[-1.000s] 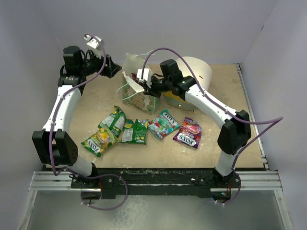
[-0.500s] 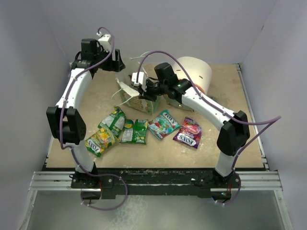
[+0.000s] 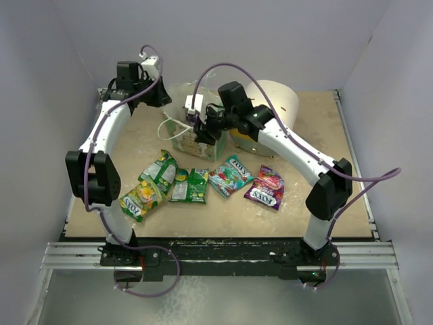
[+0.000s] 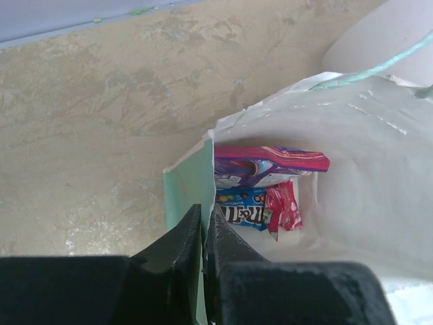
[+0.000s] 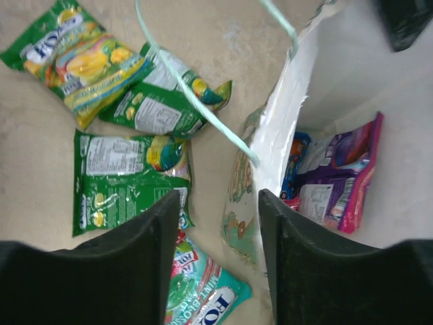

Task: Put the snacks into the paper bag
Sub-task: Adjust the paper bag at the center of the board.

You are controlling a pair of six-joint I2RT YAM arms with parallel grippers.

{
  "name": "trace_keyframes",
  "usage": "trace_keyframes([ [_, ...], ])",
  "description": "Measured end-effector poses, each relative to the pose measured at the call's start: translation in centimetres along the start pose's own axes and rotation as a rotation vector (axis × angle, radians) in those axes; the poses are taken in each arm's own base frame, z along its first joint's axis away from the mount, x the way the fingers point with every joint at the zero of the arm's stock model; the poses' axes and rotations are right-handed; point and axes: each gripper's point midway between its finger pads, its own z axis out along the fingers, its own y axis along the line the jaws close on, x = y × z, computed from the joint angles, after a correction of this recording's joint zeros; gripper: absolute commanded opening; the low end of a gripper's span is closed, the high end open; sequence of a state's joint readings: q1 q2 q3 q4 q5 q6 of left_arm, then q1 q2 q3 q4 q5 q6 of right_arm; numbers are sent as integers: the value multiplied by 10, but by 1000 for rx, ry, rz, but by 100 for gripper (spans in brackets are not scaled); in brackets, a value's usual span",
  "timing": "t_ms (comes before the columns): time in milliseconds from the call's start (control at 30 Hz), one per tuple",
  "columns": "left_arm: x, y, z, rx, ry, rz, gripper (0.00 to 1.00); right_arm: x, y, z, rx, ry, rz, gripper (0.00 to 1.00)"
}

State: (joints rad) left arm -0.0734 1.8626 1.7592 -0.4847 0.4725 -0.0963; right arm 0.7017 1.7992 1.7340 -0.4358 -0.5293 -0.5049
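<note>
Left claw (image 4: 204, 237) pinches bag (image 4: 352, 135); five snacks (image 3: 231, 175) outside.

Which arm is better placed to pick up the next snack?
Probably right: the right gripper is open, snacks lying just beside it; the left gripper is shut on the paper bag.

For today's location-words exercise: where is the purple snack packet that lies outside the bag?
In the top view, the purple packet lies flat on the table, at the right end of the loose row, right beside the teal packet.
</note>
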Motion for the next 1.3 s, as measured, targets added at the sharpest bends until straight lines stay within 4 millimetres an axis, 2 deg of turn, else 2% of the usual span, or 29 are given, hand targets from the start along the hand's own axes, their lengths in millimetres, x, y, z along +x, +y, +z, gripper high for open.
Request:
trace_keyframes([
  [100, 2, -6, -5, 16, -8, -10, 9, -24, -10, -14, 36, -29, 1, 66],
  [200, 3, -11, -11, 25, -18, -18, 7, -48, -23, -29, 81, -77, 4, 68],
  [333, 1, -17, -18, 34, -38, -22, 4, -60, -38, -50, 162, -97, 38, 68],
  [500, -2, -22, -21, 43, -54, -13, 2, -56, -63, -68, 303, -73, 97, 68],
  [867, 8, -30, -32, 55, -79, 14, 0, -24, -142, -108, 634, -8, 209, 71],
  [1033, 9, -33, -34, 59, -90, 36, 0, 0, -164, -100, 655, 32, 243, 72],
  [1200, 9, -32, -33, 62, -95, 46, 0, 23, -172, -70, 619, 79, 267, 70],
  [1300, 10, -33, -34, 64, -99, 48, 0, 33, -174, -56, 591, 97, 278, 65],
])
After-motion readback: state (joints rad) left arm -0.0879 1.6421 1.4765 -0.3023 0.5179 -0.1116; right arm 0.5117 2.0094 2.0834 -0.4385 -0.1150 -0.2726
